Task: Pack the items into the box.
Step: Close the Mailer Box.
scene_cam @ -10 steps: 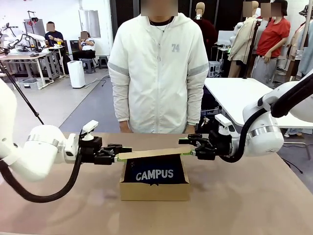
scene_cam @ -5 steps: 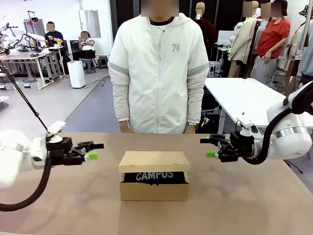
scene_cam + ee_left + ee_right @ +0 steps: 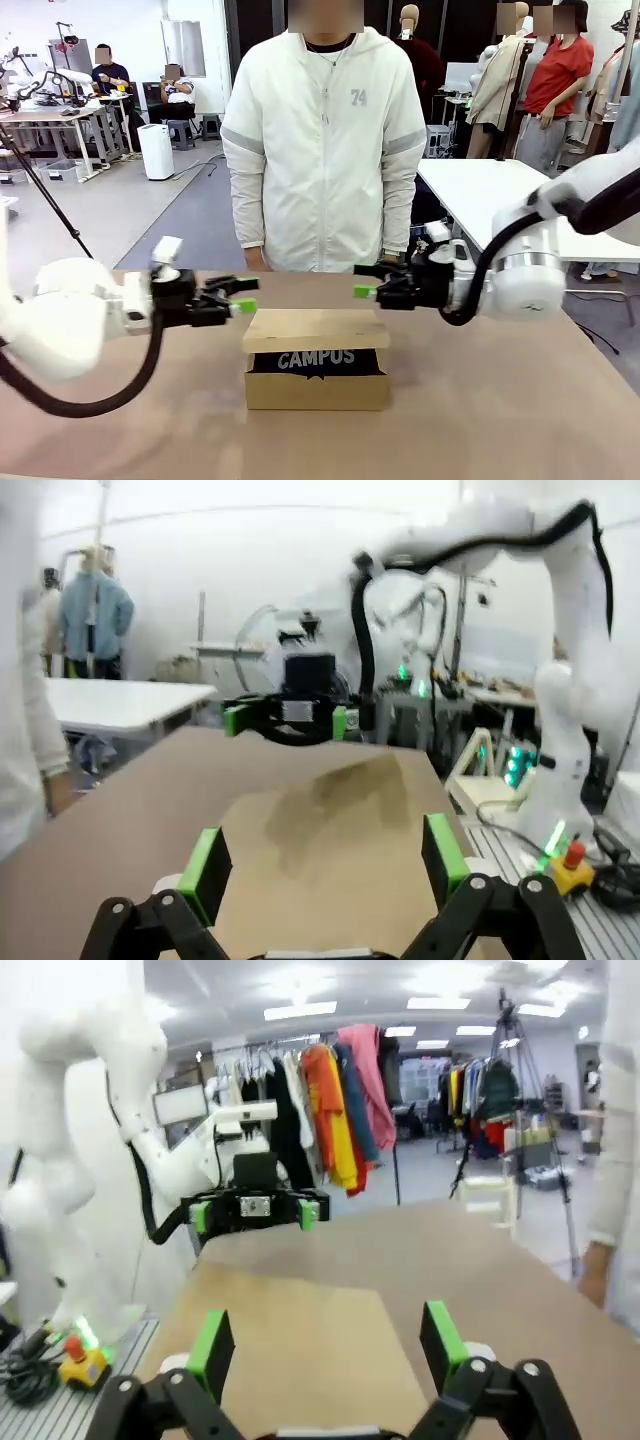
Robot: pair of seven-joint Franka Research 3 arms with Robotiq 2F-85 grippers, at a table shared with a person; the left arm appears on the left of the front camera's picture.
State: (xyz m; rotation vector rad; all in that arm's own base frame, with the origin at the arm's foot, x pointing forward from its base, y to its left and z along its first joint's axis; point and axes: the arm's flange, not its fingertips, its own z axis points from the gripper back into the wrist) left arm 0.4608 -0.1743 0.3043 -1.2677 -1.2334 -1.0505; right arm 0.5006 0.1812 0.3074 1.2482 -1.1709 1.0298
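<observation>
Both grippers have swung back inward since half a second ago. You have the left gripper [image 3: 243, 295] and right gripper [image 3: 362, 281] spread, empty, flanking the brown cardboard box [image 3: 316, 385] at centre; its flap half-covers the navy "CAMPUS" pouch [image 3: 316, 360]. Behind stands a white-jacketed person [image 3: 323, 150].

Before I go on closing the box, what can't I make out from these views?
- Black stapler: whether it is inside; front view, the brown cardboard box wall and flap lid hide the interior.
- Navy blue soft pouch with "CAMPUS" lettering: just a strip shows under the lid, front view.
- Whether the lid is fully shut at the back: hidden, front view.
- Box top: motion-blurred, left wrist view.
</observation>
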